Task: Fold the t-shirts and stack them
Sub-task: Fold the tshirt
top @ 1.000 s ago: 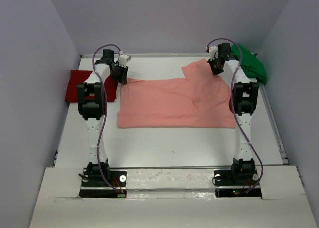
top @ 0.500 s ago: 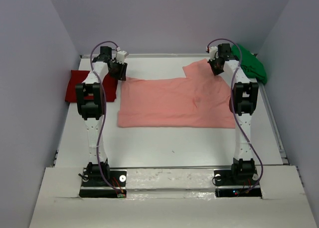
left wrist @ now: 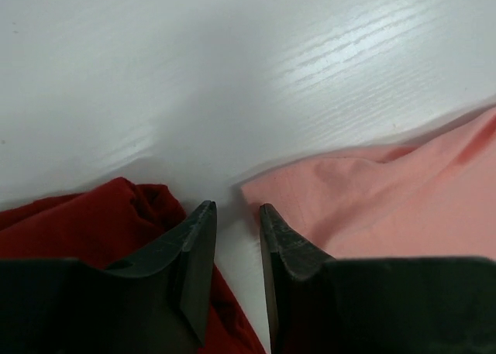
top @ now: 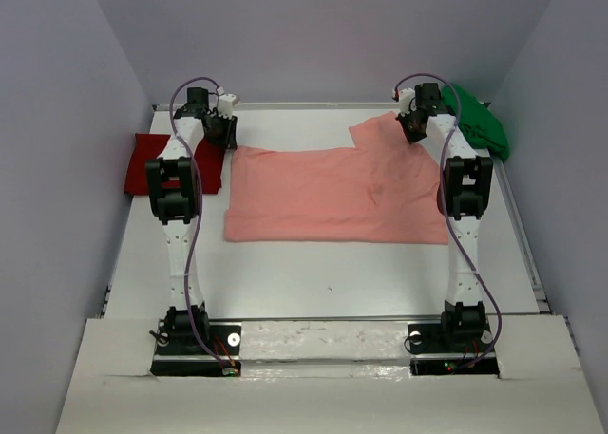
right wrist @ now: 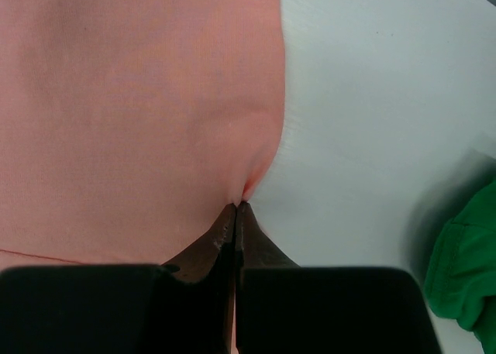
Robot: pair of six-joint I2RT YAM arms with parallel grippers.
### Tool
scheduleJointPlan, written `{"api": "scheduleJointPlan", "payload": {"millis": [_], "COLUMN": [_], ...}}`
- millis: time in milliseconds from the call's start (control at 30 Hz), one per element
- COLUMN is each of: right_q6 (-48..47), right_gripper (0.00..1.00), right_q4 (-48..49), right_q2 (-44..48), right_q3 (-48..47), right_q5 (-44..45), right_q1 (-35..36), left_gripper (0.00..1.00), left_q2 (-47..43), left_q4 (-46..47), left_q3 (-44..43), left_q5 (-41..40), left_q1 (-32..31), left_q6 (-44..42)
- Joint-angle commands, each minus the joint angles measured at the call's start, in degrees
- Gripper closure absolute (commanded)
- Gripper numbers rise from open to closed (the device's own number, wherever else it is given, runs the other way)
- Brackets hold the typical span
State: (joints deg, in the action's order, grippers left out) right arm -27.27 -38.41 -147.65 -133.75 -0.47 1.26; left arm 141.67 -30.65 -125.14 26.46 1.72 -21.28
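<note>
The salmon-pink t-shirt lies spread flat mid-table, one sleeve at the far right. My left gripper is open and empty. It hovers over bare table between the pink shirt's far-left corner and the deep red t-shirt, its jaws a small gap apart. The red shirt lies folded at the left edge. My right gripper is shut on the pink shirt's edge, where the cloth puckers at the tips. The bright green t-shirt lies bunched at the far right corner.
The white table is walled by purple panels at the left, back and right. A raised rim runs along its right side. The green shirt shows at the right edge of the right wrist view.
My left gripper has moved a little back and to the left, off the pink shirt's far-left corner. The right gripper has stayed where it was, still pinching the cloth.
</note>
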Motion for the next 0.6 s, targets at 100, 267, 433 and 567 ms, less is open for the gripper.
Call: {"api": "scheduleJointPlan", "payload": {"millis": [100, 267, 433, 567], "right_q6": [-1.1, -1.3, -1.5, -1.4], "right_gripper": [1.0, 1.0, 1.0, 1.0], "right_q4": [-4.9, -5.1, -5.1, -5.2], "right_q2": [-2.8, -3.0, -3.3, -3.3], "right_q3": [2.5, 2.5, 2.5, 2.5], "right_q5": [3.1, 3.1, 3.5, 3.3], "right_q1": [-0.6, -0.6, -0.6, -0.6], "left_gripper": [0.62, 0.62, 0.62, 0.62], "left_q2": [0.5, 1.2, 1.3, 1.7], "left_q4": [-1.6, -1.9, -1.8, -1.6], "left_q3": [-2.2, -2.5, -2.3, -2.7], "left_q5": [5.0, 5.3, 7.1, 7.3], "left_q1": [-0.1, -0.1, -0.1, -0.5], "left_q6": [0.2, 0.4, 0.6, 0.8]}}
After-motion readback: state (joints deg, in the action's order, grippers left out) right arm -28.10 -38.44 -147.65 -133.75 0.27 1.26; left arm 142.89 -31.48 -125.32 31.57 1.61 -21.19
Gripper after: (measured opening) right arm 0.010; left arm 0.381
